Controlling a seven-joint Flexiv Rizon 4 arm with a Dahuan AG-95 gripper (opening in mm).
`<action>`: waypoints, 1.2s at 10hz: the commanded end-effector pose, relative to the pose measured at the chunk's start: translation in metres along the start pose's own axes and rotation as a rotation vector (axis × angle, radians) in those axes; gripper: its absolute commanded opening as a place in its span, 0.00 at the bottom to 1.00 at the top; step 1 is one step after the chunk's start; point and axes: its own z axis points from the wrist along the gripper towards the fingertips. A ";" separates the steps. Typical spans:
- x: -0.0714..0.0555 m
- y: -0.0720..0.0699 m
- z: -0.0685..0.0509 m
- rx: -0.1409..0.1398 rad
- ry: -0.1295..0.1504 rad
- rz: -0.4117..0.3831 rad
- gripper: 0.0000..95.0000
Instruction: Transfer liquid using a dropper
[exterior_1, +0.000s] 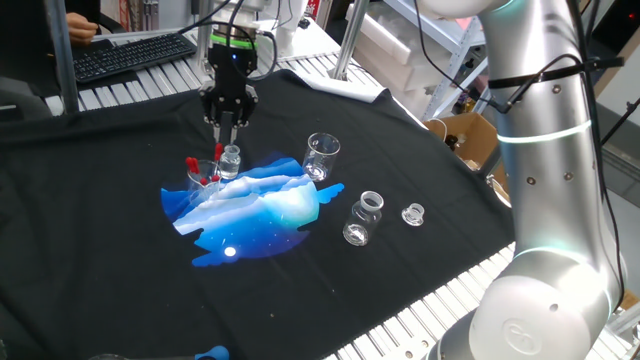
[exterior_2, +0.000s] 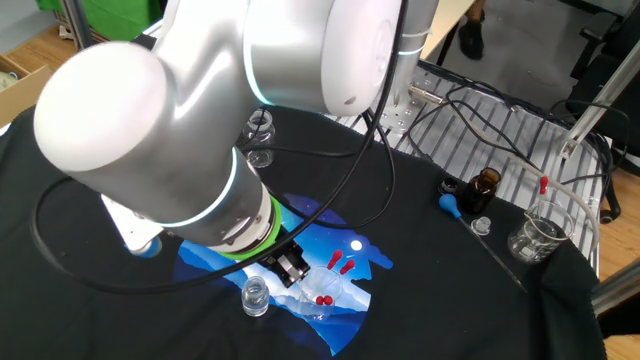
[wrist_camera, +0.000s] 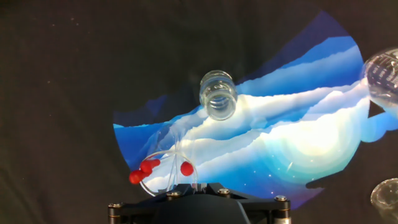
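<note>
Several droppers with red bulbs (exterior_1: 219, 151) stand in a small clear beaker (exterior_1: 205, 176) on the left of the blue mat (exterior_1: 270, 215). They also show in the other fixed view (exterior_2: 347, 258) and low in the hand view (wrist_camera: 186, 168). A small clear vial (exterior_1: 231, 160) stands beside that beaker, and shows in the hand view (wrist_camera: 217, 94). My gripper (exterior_1: 228, 135) hangs just above the vial and beaker, pointing down, fingers close together and holding nothing. In the hand view the gripper (wrist_camera: 197, 185) shows only at the bottom edge.
A spouted beaker (exterior_1: 322, 155) stands right of the mat, with a small glass bottle and a glass stopper further right. In the other fixed view a brown bottle (exterior_2: 483, 188), a blue bulb (exterior_2: 452, 205) and another beaker (exterior_2: 540, 232) stand at the cloth's far edge.
</note>
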 end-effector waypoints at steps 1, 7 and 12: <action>-0.002 0.001 0.000 -0.001 -0.002 0.005 0.20; -0.008 0.006 0.005 -0.012 -0.004 0.055 0.40; -0.011 0.008 0.013 -0.013 -0.004 0.066 0.40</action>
